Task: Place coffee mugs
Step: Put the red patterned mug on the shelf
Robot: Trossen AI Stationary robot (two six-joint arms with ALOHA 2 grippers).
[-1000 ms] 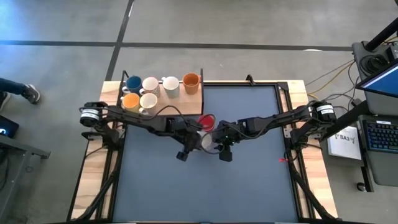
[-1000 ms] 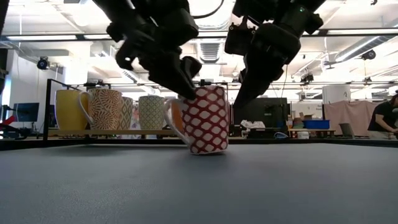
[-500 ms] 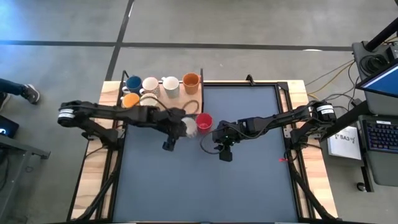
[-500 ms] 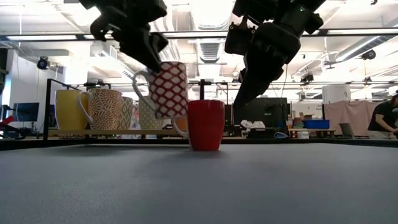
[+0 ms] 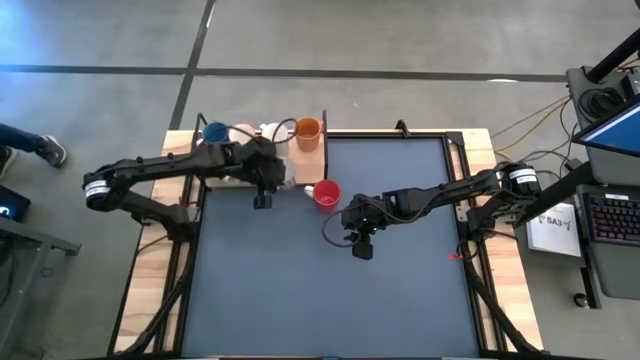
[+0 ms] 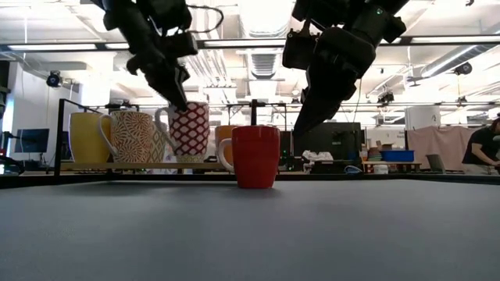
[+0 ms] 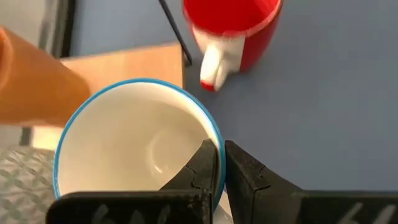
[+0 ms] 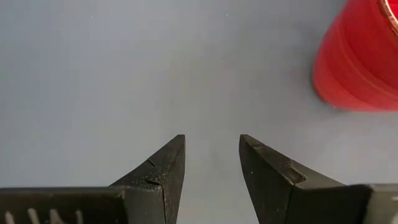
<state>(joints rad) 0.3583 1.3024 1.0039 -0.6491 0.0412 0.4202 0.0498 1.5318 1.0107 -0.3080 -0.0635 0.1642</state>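
Left pincer [image 7: 219,163]: pinches the rim of the patterned mug [image 6: 188,129] and holds it up in the air, over the edge of the wooden tray [image 5: 305,164]
Right pincer [image 8: 211,163]: partly open, holds nothing, hangs over the tabletop [image 5: 330,290] near the red mug [image 5: 326,193]
Other mugs [image 5: 215,132]: sit close together on the tray
Red mug: stands alone on the tabletop, just beside the tray
What could go wrong: the held mug may bump the mugs already there and tip one, because the tray is crowded
Also: the thin rim grip may slip, so the mug drops
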